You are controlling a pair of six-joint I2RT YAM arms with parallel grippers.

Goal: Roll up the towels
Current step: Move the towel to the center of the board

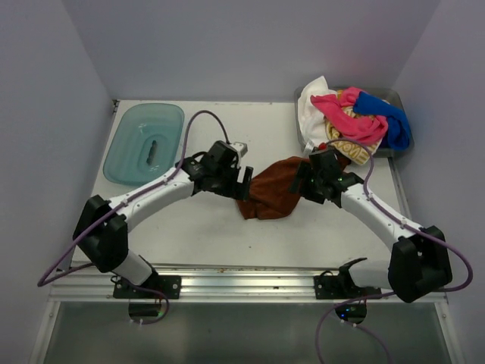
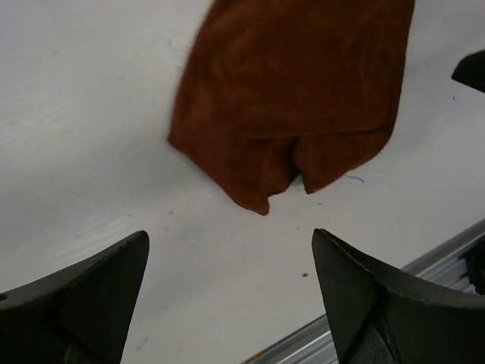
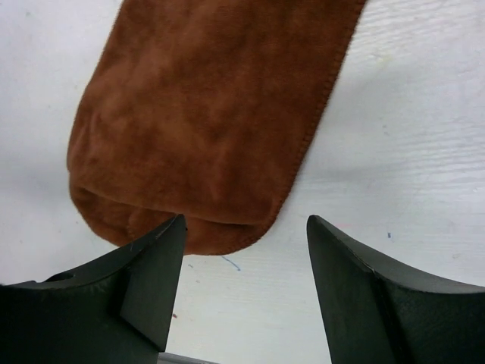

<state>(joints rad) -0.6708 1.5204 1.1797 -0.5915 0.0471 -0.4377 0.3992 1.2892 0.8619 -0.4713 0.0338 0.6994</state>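
Observation:
A rust-brown towel [image 1: 274, 191] lies folded and rumpled on the white table between the two grippers. My left gripper [image 1: 244, 182] hovers at its left edge, open and empty; in the left wrist view the brown towel [image 2: 292, 98] lies ahead of the left gripper [image 2: 231, 239], untouched. My right gripper [image 1: 301, 180] is at the towel's right end, open; in the right wrist view the brown towel [image 3: 212, 121] has its folded end just beyond the right gripper [image 3: 244, 221], with nothing between the fingers. Pink, white, blue and yellow-striped towels [image 1: 352, 117] are heaped in a grey tray.
The grey tray [image 1: 397, 97] sits at the table's back right corner. A translucent teal tray [image 1: 144, 140] stands at the back left. A metal rail [image 1: 242, 282] runs along the near table edge between the arm bases.

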